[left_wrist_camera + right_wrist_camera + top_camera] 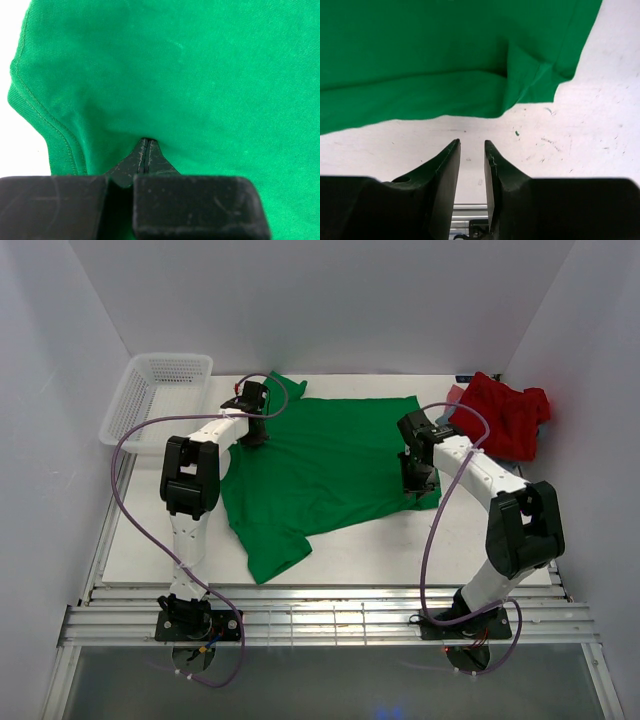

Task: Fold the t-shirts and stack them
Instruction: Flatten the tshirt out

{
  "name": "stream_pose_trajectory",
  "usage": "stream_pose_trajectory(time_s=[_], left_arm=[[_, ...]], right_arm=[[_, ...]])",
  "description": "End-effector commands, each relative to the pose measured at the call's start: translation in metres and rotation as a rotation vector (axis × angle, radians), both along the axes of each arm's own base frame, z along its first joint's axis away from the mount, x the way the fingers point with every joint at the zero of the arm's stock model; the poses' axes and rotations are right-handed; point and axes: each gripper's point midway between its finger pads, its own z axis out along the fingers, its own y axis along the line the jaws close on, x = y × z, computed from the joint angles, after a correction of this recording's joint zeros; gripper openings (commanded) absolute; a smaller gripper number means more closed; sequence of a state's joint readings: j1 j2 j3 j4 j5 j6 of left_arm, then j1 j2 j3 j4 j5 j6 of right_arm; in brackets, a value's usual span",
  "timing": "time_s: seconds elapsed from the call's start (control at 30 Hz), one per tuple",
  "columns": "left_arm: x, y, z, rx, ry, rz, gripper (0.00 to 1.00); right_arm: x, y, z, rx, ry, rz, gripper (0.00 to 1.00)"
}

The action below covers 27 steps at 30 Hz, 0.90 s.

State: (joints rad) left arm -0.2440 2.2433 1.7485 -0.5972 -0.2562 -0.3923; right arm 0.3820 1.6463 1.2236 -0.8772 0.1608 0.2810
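**Green shirt spread out, one hand pinching it**

From above, the green shirt (330, 465) lies spread over the middle of the counter (400, 550), and the red shirt (500, 415) is heaped in the far right corner. The left hand (250, 405) sits on the green shirt's far left part and the right hand (418, 480) at its right edge.

The left wrist view shows that hand closed, with thin, puckered cloth nipped at its tips.

In the right wrist view, the hand is narrowly parted and empty over bare counter, just short of the hem corner. The cloth looks light and limp, so hems and corners seem the best holds.
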Motion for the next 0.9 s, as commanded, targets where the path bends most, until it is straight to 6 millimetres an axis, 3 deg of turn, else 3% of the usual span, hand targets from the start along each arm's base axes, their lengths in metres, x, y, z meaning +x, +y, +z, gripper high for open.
stream_pose_trajectory(time_s=[0.0, 0.27, 0.63, 0.73, 0.77, 0.87], left_arm=[[-0.019, 0.007, -0.03, -0.002, 0.098, -0.005, 0.0], [-0.028, 0.006, -0.027, -0.009, 0.107, -0.013, 0.0], [-0.027, 0.006, -0.021, -0.014, 0.094, -0.014, 0.0], [-0.027, 0.006, -0.021, -0.016, 0.093, -0.017, 0.0], [-0.027, 0.005, -0.021, -0.017, 0.093, -0.017, 0.0], [-0.027, 0.006, -0.021, -0.015, 0.093, -0.015, 0.0]], right_arm=[[0.026, 0.003, 0.025, -0.002, -0.117, -0.011, 0.33], [0.046, -0.017, 0.015, -0.146, -0.135, -0.019, 0.41], [0.036, -0.019, -0.018, -0.174, -0.053, -0.014, 0.42], [0.034, -0.023, -0.021, -0.19, -0.046, -0.012, 0.29], [0.032, -0.024, -0.019, -0.195, -0.046, -0.012, 0.12], [0.027, -0.025, -0.015, -0.189, -0.045, -0.01, 0.08]])
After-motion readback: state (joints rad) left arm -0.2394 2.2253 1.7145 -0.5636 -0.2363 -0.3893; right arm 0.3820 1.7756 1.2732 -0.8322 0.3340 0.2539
